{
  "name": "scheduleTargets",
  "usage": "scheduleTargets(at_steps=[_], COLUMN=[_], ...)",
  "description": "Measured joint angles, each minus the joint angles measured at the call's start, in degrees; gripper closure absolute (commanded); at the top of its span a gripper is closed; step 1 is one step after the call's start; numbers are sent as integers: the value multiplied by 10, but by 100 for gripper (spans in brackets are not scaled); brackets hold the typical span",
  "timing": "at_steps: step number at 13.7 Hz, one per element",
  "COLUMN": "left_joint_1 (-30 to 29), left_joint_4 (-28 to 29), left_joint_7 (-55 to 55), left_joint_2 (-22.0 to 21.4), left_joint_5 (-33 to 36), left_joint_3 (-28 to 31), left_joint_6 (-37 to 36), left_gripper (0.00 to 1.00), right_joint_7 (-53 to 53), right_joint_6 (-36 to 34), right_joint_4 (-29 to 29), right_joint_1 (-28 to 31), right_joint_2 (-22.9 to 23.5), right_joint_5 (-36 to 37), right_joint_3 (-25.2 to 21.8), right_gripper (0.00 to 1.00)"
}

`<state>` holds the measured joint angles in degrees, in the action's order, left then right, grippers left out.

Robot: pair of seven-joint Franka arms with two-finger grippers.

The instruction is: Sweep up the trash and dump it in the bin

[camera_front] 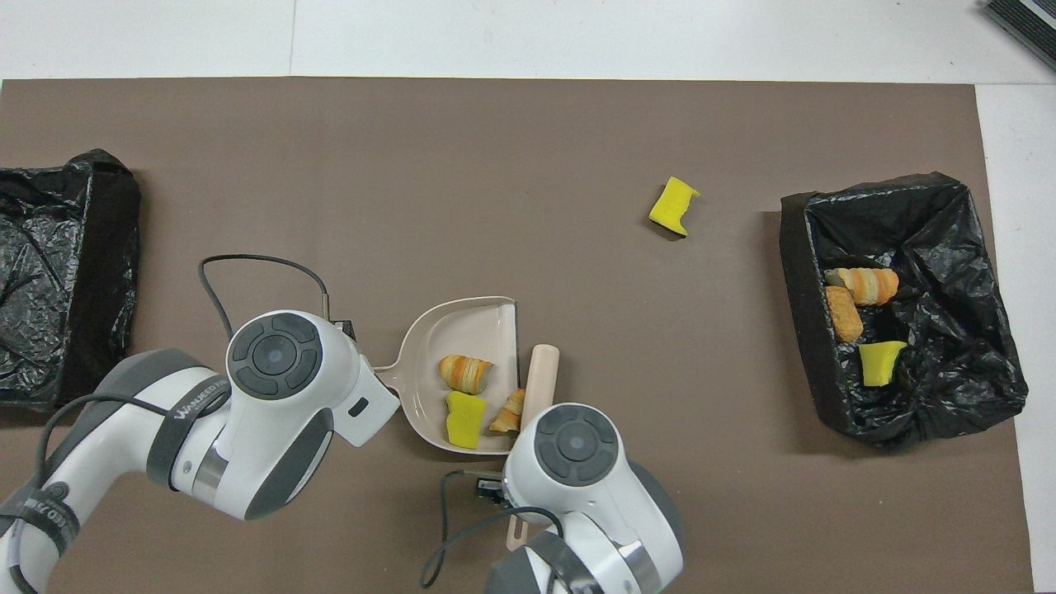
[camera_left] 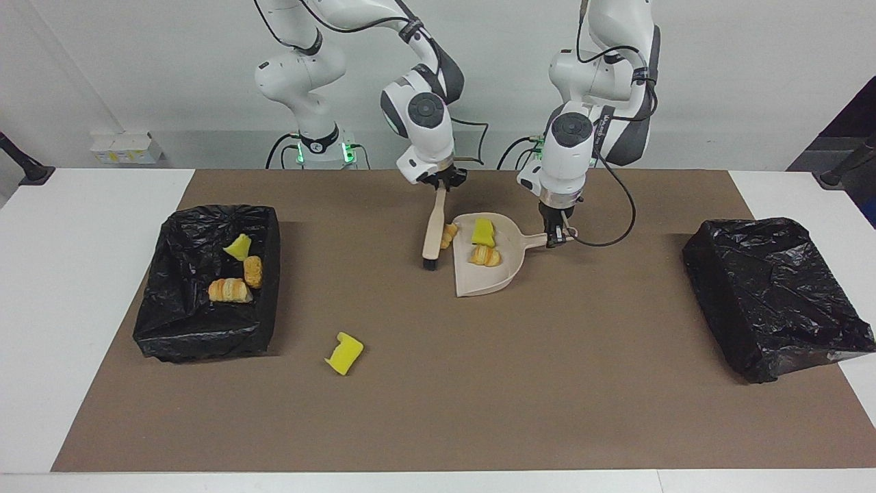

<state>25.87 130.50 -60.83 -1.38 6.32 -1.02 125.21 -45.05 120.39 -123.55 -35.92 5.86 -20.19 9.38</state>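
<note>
Beside dustpan [camera_left: 487, 274] lip, brush [camera_left: 434, 229], pastry [camera_left: 448, 235] wedged between

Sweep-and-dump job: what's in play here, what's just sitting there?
In play: brush in right gripper; dustpan in left gripper; pastry at pan lip; loose yellow sponge; bin with trash.
Idle: second black bin; white box.

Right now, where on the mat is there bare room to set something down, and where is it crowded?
Free: the mat between the dustpan and the closed black bag, and the strip farther from the robots than the loose yellow sponge. Crowded: brush, croissant and dustpan meet together, under both pincers.
</note>
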Motion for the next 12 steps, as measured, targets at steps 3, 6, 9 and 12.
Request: scheduleTargets(at_steps=[3,6,9,12], left_joint_1=[0,-4,-29,-51], left_joint_4=[8,9,6,-19], left_joint_7=[3,12,13,13], left_joint_2=[0,1,6,24], left_joint_5=[0,0,0,0], left_joint_3=[2,6,9,11], left_joint_6=[22,32,43,47], left_gripper=[100,100,100,100], right_joint_7=[9,99,159,192], right_joint_6=[-2,-9,-17,-58], right_joint_4=[73,85,85,85], right_joint_1=[-3,-5,5,44], right_joint_2=[42,44,35,5], right_joint_5=[-1,0,11,14], right_joint_3=[0,0,-2,-3], right_gripper=[100,100,100,100])
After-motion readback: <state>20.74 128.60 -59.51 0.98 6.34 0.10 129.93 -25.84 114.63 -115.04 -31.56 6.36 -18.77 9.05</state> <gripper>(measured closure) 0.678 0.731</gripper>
